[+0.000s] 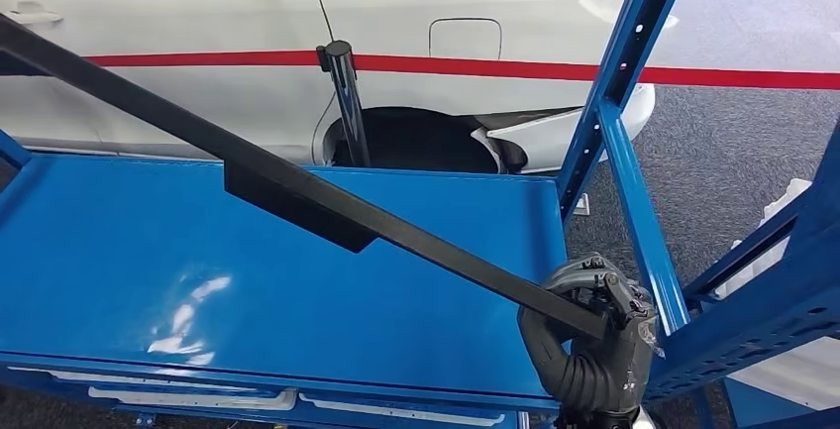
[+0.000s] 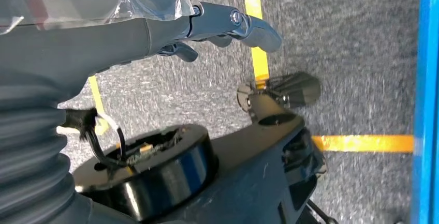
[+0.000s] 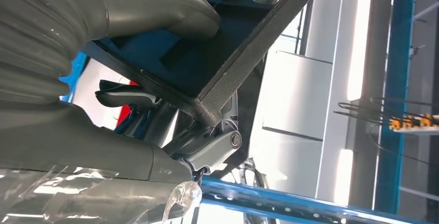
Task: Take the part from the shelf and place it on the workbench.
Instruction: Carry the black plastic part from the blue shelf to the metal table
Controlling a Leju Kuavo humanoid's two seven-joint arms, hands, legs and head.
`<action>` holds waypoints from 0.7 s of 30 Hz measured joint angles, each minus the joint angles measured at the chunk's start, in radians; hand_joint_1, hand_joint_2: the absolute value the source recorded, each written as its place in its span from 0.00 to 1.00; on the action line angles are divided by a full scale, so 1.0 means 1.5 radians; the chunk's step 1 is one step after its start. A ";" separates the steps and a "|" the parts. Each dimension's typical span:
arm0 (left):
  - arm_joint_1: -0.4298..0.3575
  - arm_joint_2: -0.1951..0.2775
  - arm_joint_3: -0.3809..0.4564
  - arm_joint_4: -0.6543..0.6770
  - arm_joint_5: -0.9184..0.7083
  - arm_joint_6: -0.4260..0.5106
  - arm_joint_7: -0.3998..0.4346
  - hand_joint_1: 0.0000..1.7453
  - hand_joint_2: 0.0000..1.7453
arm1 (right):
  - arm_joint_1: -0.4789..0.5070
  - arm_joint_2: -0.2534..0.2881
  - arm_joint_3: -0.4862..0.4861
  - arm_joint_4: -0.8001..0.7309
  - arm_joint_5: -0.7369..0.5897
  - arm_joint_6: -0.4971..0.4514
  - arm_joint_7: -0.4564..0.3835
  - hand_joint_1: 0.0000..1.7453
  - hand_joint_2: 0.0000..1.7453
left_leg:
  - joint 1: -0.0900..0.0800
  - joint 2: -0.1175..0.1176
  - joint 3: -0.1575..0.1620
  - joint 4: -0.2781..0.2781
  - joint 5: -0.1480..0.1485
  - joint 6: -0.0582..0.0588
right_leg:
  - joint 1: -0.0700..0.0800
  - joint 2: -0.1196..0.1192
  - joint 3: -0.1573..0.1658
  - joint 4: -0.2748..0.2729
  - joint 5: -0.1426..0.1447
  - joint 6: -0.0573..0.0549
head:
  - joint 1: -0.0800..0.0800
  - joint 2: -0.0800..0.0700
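A long black trim part (image 1: 297, 191) runs slantwise from the upper left down to the lower right, over the blue shelf board (image 1: 129, 261). My right hand (image 1: 592, 335) grips its near end at the shelf's front right corner, fingers wrapped over the bar. Seen from the right wrist, the thumb (image 3: 160, 12) and fingers (image 3: 207, 146) clamp the black part (image 3: 233, 63) between them. My left hand (image 2: 228, 25) hangs over grey carpet, fingers apart, holding nothing.
Blue shelf uprights (image 1: 619, 82) and a slanted brace (image 1: 783, 290) stand close to the right of my right hand. A white car (image 1: 297, 43) beyond a red barrier belt is parked behind the shelf. Yellow floor lines (image 2: 362, 143) cross the carpet.
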 joint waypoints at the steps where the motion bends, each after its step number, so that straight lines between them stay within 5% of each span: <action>1: 0.000 0.000 -0.002 0.000 -0.001 -0.001 0.000 0.00 1.00 | 0.000 0.000 0.001 0.001 -0.002 0.000 0.000 1.00 1.00 | 0.005 0.000 -0.006 0.008 -0.002 -0.007 | -0.004 0.000 0.026 -0.045 0.014 0.008 | 0.000 0.000; 3: -0.001 0.002 -0.006 0.001 -0.004 -0.002 0.001 0.00 1.00 | -0.003 -0.001 0.004 0.002 -0.005 0.000 -0.001 1.00 1.00 | 0.008 -0.003 -0.017 0.026 -0.007 -0.022 | -0.006 0.006 0.052 -0.092 0.032 0.010 | 0.001 0.000; 7: -0.002 0.001 -0.014 0.001 -0.005 -0.002 0.003 0.00 1.00 | -0.003 -0.003 0.020 0.008 -0.010 0.001 -0.001 1.00 1.00 | 0.010 -0.009 -0.035 0.047 -0.009 -0.038 | -0.003 0.008 0.036 -0.081 0.025 -0.026 | 0.000 0.000; 8: -0.002 0.001 -0.016 0.001 -0.005 -0.002 0.004 0.00 1.00 | -0.004 -0.003 0.025 0.010 -0.012 0.001 -0.002 1.00 1.00 | 0.011 -0.010 -0.044 0.063 -0.023 -0.038 | -0.002 0.004 0.031 -0.081 0.028 -0.032 | 0.000 0.000; 10: -0.002 0.001 -0.019 0.001 -0.005 -0.001 0.006 0.00 1.00 | -0.006 -0.003 0.030 0.012 -0.014 0.001 -0.003 1.00 1.00 | 0.008 -0.009 -0.075 0.135 -0.081 -0.034 | 0.002 -0.008 0.020 -0.081 0.037 -0.044 | -0.001 0.000; 12: 0.000 0.001 -0.021 0.001 0.000 -0.001 0.007 0.00 1.00 | -0.007 -0.003 0.032 0.012 -0.017 0.001 -0.005 1.00 1.00 | 0.003 -0.008 -0.101 0.224 -0.136 -0.029 | 0.007 -0.017 0.006 -0.080 0.046 -0.049 | -0.002 0.000; 13: 0.001 0.002 -0.022 0.001 0.003 -0.002 0.008 0.00 1.00 | -0.007 -0.004 0.032 0.012 -0.019 0.001 -0.007 1.00 1.00 | 0.000 -0.008 -0.102 0.246 -0.145 -0.026 | 0.011 -0.020 0.000 -0.080 0.050 -0.050 | -0.002 0.000; 15: 0.002 0.002 -0.022 0.001 0.009 -0.002 0.008 0.00 1.00 | -0.007 -0.005 0.032 0.012 -0.026 0.000 -0.009 1.00 1.00 | -0.003 -0.008 -0.066 0.215 -0.127 -0.018 | 0.015 -0.020 -0.011 -0.080 0.060 -0.049 | -0.002 0.000; 18: 0.001 0.003 -0.022 0.002 0.010 -0.002 0.008 0.00 1.00 | -0.008 -0.006 0.032 0.012 -0.034 -0.002 -0.012 1.00 1.00 | -0.012 -0.011 0.016 0.086 -0.091 -0.005 | 0.017 -0.013 -0.024 -0.080 0.075 -0.041 | -0.002 0.000; 21: 0.000 0.003 -0.022 0.002 0.011 -0.004 0.009 0.00 1.00 | -0.008 -0.007 0.032 0.012 -0.043 -0.003 -0.016 1.00 1.00 | -0.020 -0.010 0.022 0.059 -0.082 -0.001 | 0.016 -0.006 -0.027 -0.085 0.092 -0.027 | -0.002 0.000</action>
